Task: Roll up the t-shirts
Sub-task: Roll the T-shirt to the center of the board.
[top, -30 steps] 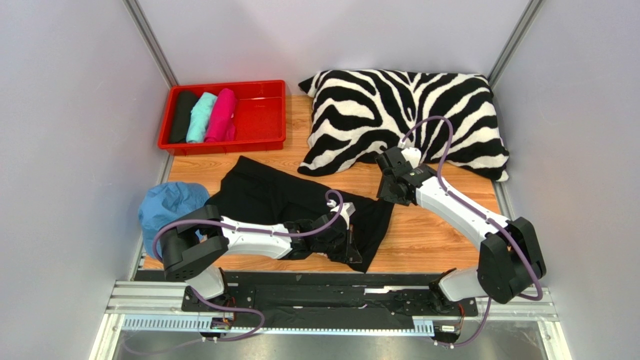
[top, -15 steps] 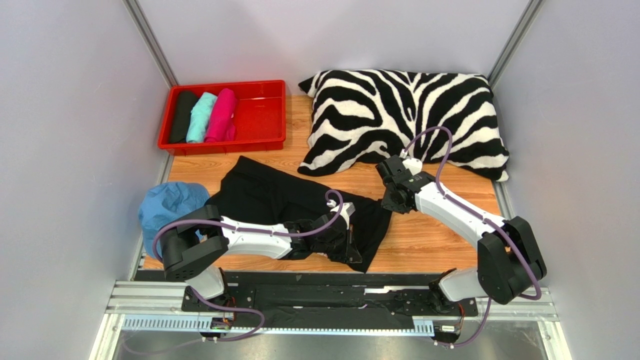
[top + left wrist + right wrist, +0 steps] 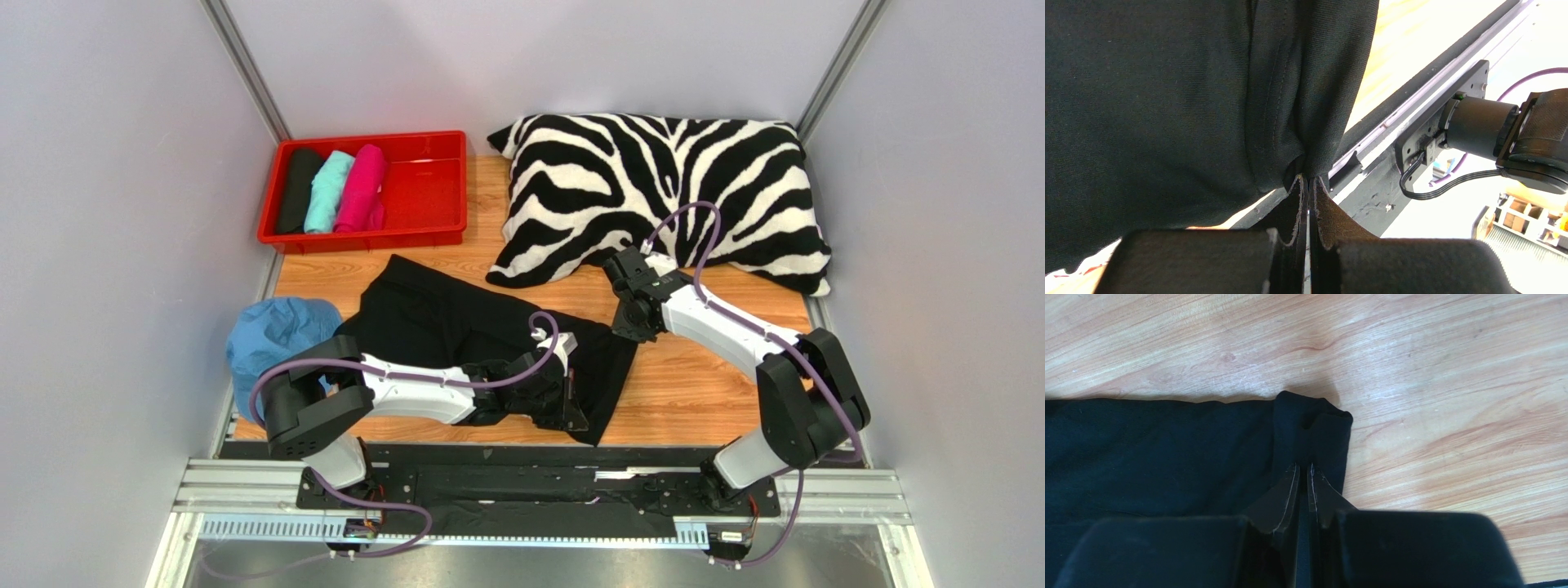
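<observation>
A large black t-shirt (image 3: 454, 321) lies spread on the wooden table. My left gripper (image 3: 562, 402) is shut on its near right hem, and in the left wrist view the cloth (image 3: 1168, 92) bunches into the closed fingertips (image 3: 1309, 179). My right gripper (image 3: 626, 325) sits at the shirt's far right corner. There its jaws (image 3: 1303, 468) are pinched together on a raised fold of the black cloth (image 3: 1155, 447). Rolled black (image 3: 298, 186), teal (image 3: 328, 190) and pink (image 3: 362, 186) t-shirts lie side by side in the red tray (image 3: 368, 235).
A zebra-striped pillow (image 3: 662, 184) fills the back right, just behind the right arm. A blue cloth bundle (image 3: 276, 337) sits at the left edge beside the left arm. Bare wood (image 3: 1444, 386) shows to the right of the shirt. A black rail (image 3: 1389, 177) runs along the near edge.
The right arm swung left and down onto the shirt's far right corner, and its jaws closed on the cloth. The left gripper kept its hold and did not move.
</observation>
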`<state>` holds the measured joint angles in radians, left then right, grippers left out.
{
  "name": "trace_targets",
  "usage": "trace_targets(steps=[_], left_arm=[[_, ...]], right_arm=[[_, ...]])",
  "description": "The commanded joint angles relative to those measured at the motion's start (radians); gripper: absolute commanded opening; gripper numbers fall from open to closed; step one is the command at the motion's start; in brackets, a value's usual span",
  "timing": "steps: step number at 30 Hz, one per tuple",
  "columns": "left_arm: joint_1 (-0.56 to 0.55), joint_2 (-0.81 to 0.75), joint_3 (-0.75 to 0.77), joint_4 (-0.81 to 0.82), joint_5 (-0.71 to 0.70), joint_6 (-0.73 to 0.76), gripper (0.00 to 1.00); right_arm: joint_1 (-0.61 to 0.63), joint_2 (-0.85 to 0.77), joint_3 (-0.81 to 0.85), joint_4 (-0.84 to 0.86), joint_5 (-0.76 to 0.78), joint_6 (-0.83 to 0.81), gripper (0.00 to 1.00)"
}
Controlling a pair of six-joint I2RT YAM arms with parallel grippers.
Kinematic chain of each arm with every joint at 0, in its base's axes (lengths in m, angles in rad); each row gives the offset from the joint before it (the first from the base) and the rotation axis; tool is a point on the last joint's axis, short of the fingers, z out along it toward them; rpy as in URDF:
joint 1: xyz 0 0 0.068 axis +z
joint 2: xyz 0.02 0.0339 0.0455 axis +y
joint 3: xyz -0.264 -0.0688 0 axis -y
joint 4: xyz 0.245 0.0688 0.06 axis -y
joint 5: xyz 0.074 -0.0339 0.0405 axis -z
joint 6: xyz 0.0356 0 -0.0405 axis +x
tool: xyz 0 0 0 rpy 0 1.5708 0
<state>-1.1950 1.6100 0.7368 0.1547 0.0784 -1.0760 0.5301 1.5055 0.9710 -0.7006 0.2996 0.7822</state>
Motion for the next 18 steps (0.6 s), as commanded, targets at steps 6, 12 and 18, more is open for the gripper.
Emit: trace_targets(steps=[6, 12, 18], left_arm=[[0.003, -0.021, -0.028, 0.031, 0.021, 0.001, 0.0], [-0.008, -0.01, -0.039, 0.04, 0.024, 0.001, 0.0], [-0.02, -0.01, -0.042, 0.037, 0.029, 0.01, 0.0]], right_arm=[[0.03, 0.056, 0.052, 0.085, -0.019, 0.035, 0.08], [0.037, 0.093, 0.052, 0.127, -0.036, 0.043, 0.07], [0.053, 0.137, 0.057, 0.156, -0.047, 0.046, 0.06]])
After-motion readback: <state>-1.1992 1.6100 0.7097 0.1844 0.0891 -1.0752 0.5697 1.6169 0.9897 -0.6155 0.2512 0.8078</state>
